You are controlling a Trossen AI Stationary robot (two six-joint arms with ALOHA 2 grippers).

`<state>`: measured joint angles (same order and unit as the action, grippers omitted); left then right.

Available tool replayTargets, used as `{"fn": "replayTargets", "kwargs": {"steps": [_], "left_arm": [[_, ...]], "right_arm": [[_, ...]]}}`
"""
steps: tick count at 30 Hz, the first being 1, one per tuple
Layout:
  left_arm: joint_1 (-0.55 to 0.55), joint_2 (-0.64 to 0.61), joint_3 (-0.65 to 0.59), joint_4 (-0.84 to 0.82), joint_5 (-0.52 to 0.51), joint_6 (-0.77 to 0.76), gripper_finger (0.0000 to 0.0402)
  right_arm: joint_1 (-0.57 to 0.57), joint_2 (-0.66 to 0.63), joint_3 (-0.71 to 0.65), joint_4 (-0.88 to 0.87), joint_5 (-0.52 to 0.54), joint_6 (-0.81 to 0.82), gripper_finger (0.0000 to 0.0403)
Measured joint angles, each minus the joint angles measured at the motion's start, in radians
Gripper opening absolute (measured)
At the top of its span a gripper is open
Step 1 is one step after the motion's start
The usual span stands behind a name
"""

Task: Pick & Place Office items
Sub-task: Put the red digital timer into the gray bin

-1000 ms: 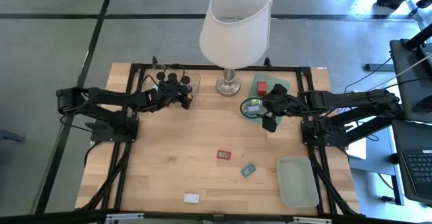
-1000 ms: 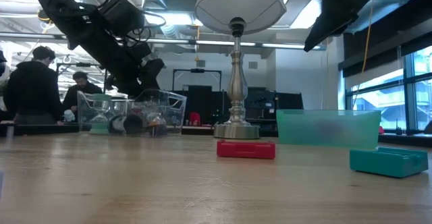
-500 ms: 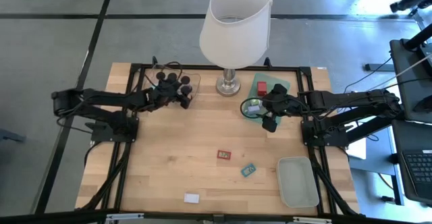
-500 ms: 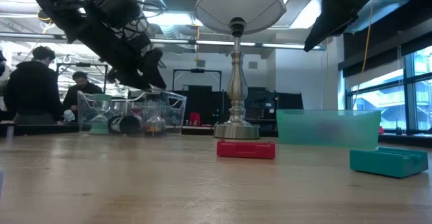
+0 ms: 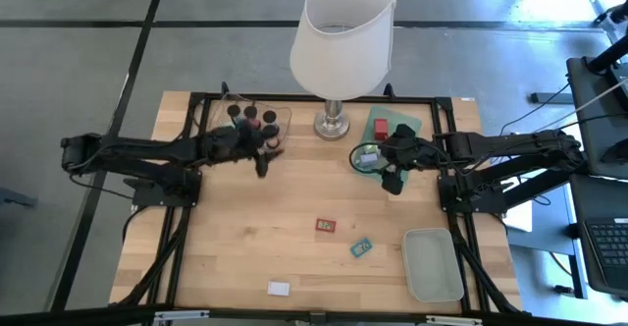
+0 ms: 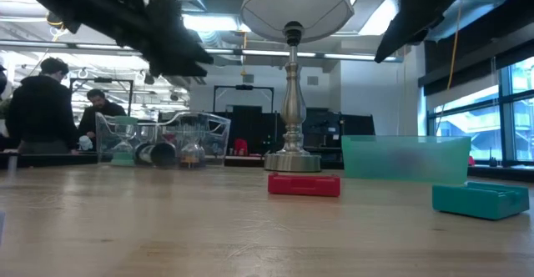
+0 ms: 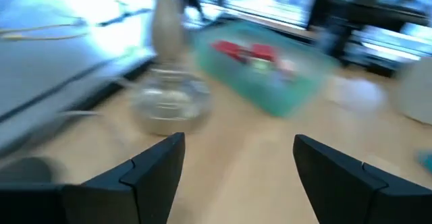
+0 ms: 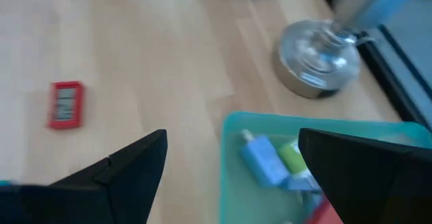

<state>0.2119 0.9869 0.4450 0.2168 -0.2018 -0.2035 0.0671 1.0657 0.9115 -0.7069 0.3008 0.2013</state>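
Note:
My left gripper [image 5: 263,157] hangs open and holds nothing, just near of the clear tray [image 5: 257,120], which holds black round caps [image 5: 270,119] and a red bit. In the low view that gripper [image 6: 190,60] is well above the tray [image 6: 163,139]. My right gripper [image 5: 389,165] waits open above the near left corner of the green tray [image 5: 404,128]. On the bare wood lie a flat red tag [image 5: 325,226], a teal tag [image 5: 361,247] and a white block [image 5: 279,289].
A big lamp with a white shade [image 5: 341,41] stands on its metal base [image 5: 333,125] between the two trays. The green tray holds a red block [image 5: 379,127] and small blue and green pieces [image 8: 270,160]. A pale tray [image 5: 433,264] sits at the near right.
My left gripper has risen from the clear tray and drawn back toward the table's near edge, tipping up closer to level. The caps in the tray now show uncovered. My right arm has kept still.

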Motion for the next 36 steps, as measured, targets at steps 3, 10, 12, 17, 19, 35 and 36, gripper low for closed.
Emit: {"fn": "replayTargets", "kwargs": {"steps": [3,10,12,17,19,35,36], "left_arm": [[-0.100,0.003,0.000,0.006,0.021,0.000,0.0274],[-0.294,0.019,0.000,0.046,-0.039,-0.021,0.0273],[-0.334,0.019,0.000,0.062,-0.043,-0.022,0.0274],[-0.414,0.019,0.000,0.082,-0.054,-0.022,0.0272],[-0.438,0.019,0.000,0.083,-0.090,-0.021,0.0272],[-0.532,0.019,0.000,0.079,-0.211,-0.067,0.0274],[-0.535,0.019,0.000,0.077,-0.218,-0.072,0.0273]], "right_arm": [[0.027,0.000,0.000,0.037,-0.036,-0.023,0.0339],[0.141,0.017,0.000,0.157,-0.082,-0.080,0.0339],[0.174,0.043,0.000,0.211,-0.084,-0.082,0.0339],[0.234,0.174,0.000,0.367,-0.081,-0.081,0.0339],[0.249,0.249,0.000,0.433,-0.058,-0.082,0.0339],[0.275,0.689,0.000,0.678,-0.013,-0.034,0.0339],[0.276,0.700,0.000,0.693,-0.015,-0.039,0.0339]]}}
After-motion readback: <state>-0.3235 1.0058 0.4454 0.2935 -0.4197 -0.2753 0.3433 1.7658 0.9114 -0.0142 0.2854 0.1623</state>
